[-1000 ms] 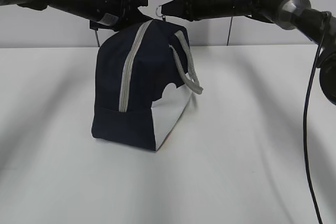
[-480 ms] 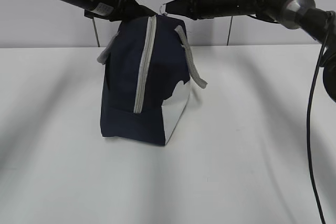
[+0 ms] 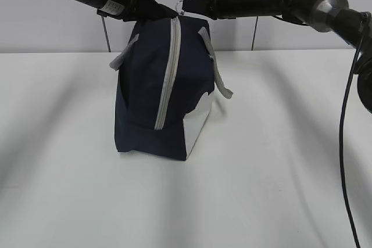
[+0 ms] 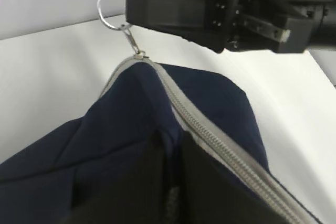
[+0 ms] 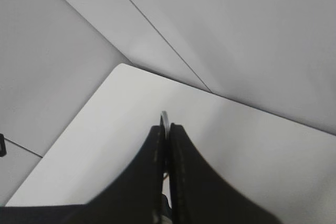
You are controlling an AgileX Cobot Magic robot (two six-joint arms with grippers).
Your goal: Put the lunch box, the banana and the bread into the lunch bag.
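Both arms up at the top of the bag, zipper partly shut and nothing else on the table!

The dark navy fabric lunch bag [image 3: 160, 100] with its white lower panel stands upright mid-way across the white table [image 3: 273, 172]. The right gripper [image 3: 185, 6] reaches in level from the right, jaws pinched tight on the small metal ring pull [image 4: 111, 7] at the top end of the grey zipper [image 3: 167, 76]. The left gripper [image 3: 156, 5] comes in from the left, nearly closed on the navy cloth at the bag's top corner. The bag looks soft and light, likely to sag or tip, so bracing the fabric while the ring is drawn seems right. The ring is thin and could slip. Lunch box, banana and bread aren't in view.
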